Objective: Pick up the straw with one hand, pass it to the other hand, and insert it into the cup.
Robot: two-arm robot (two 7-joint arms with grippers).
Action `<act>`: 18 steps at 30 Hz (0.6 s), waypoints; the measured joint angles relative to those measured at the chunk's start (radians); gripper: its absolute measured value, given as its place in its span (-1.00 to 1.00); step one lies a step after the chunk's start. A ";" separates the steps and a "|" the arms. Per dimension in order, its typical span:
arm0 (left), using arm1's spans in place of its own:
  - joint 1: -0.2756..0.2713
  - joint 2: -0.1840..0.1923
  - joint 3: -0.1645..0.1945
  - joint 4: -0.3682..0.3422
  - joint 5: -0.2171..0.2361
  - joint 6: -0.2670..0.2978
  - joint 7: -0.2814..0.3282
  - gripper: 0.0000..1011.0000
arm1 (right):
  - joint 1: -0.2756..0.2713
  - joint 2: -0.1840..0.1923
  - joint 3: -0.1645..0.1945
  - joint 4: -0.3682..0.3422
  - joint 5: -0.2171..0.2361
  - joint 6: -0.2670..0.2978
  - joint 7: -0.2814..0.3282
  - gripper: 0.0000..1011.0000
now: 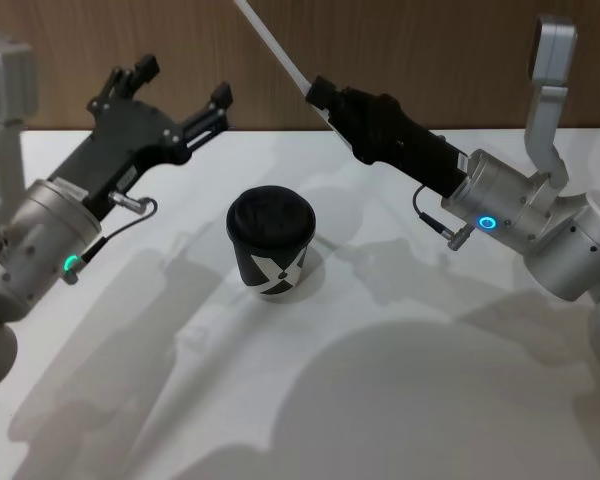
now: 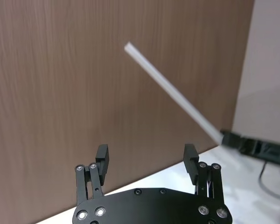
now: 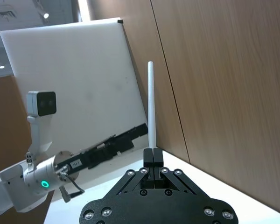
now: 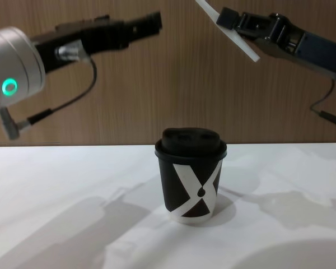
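The black cup (image 1: 270, 242) with its white X and domed lid stands upright in the middle of the white table, also seen in the chest view (image 4: 193, 179). My right gripper (image 1: 316, 93) is raised behind and to the right of the cup, shut on the white straw (image 1: 272, 38). The straw slants up and to the left from its fingers. In the right wrist view the straw (image 3: 150, 102) sticks straight out of the shut right gripper (image 3: 152, 153). My left gripper (image 1: 180, 85) hovers open and empty, up to the left of the cup. Its view shows the straw (image 2: 172, 91) ahead of its spread fingers (image 2: 101, 153).
A brown wood-panel wall (image 1: 400, 50) runs right behind the table. The white tabletop (image 1: 430, 380) spreads out around the cup. A white board (image 3: 84, 70) leans against the wall on the left side.
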 joint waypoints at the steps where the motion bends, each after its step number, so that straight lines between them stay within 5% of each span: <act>1: 0.000 0.000 0.000 0.000 0.000 0.000 0.000 0.98 | 0.000 0.000 0.000 0.000 0.000 0.000 0.000 -0.99; 6: -0.015 -0.013 -0.019 -0.002 -0.103 0.018 -0.067 0.98 | 0.000 0.000 -0.001 0.000 0.000 0.001 0.000 -0.99; 18: -0.047 -0.042 -0.027 0.034 -0.256 0.061 -0.157 0.98 | 0.000 0.001 -0.001 0.000 0.000 0.001 0.001 -0.99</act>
